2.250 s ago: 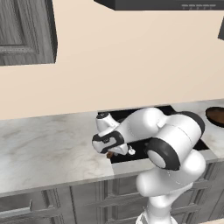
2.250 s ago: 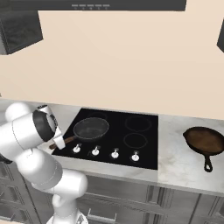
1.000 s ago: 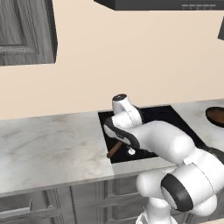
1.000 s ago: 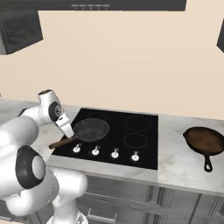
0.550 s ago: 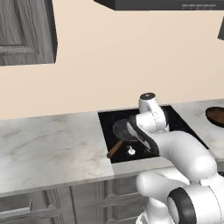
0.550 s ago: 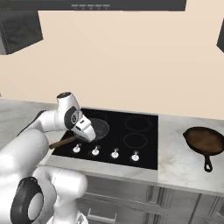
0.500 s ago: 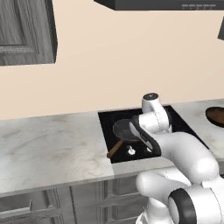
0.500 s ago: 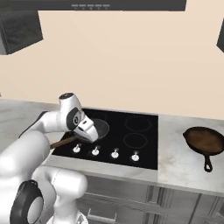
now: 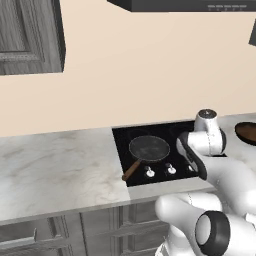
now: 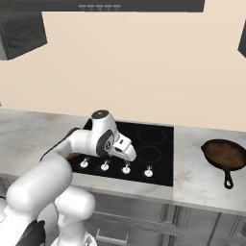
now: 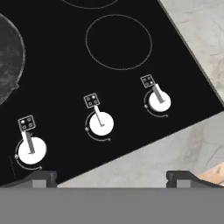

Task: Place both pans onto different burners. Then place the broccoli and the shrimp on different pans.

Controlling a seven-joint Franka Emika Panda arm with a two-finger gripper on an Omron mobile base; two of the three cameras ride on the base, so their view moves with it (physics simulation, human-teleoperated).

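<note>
Left base view: you have the grey pan seated on the near-left burner of the black cooktop, its wooden handle running toward the front-left corner. The arm's hand sits to the right of that pan, over the knob row. The edge of the brown pan shows at the far right, on the marble surface.

Right base view: the brown pan rests on the surface to the right of the cooktop, well apart from it, its short dark handle pointing at the front edge. The free burner rings lie between your hand and that pan.

Hand view: the fingers stand wide apart and hold nothing. Below them are three white knobs and one empty ring.

Judgement: the brown pan lies off to the arm's right, with its handle's long axis running front to back; line the fingers up across that handle.
</note>
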